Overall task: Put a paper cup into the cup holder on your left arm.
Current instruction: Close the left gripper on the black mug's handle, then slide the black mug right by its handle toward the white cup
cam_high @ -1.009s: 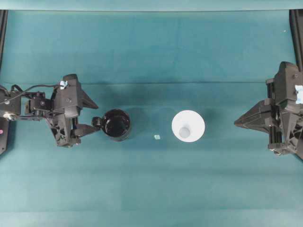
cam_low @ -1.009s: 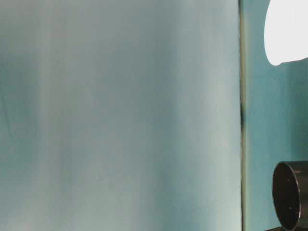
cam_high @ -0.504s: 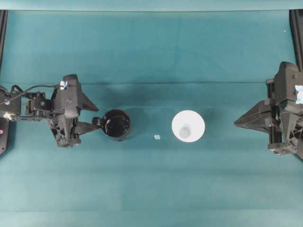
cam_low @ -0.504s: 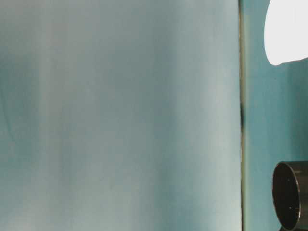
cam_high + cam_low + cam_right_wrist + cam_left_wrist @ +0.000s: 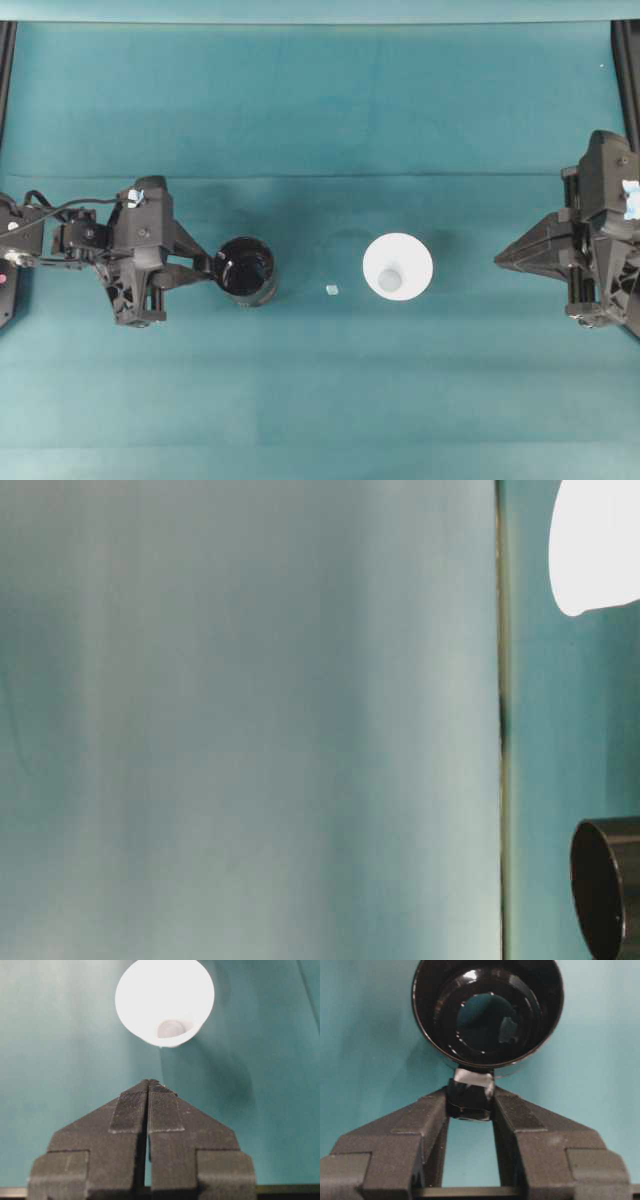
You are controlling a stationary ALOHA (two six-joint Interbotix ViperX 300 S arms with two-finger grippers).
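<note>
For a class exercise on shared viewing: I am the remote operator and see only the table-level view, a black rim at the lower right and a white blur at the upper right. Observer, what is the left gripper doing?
Observer: The left gripper is shut on the handle of the cup holder; a taped handle sits between its fingers.
Operator: Is the white blur the cup?
Observer: Yes, the paper cup stands upright on the table, apart from the mug.
Operator: And the right gripper?
Observer: The right gripper is shut, empty, pointing at the cup without touching it.
</note>
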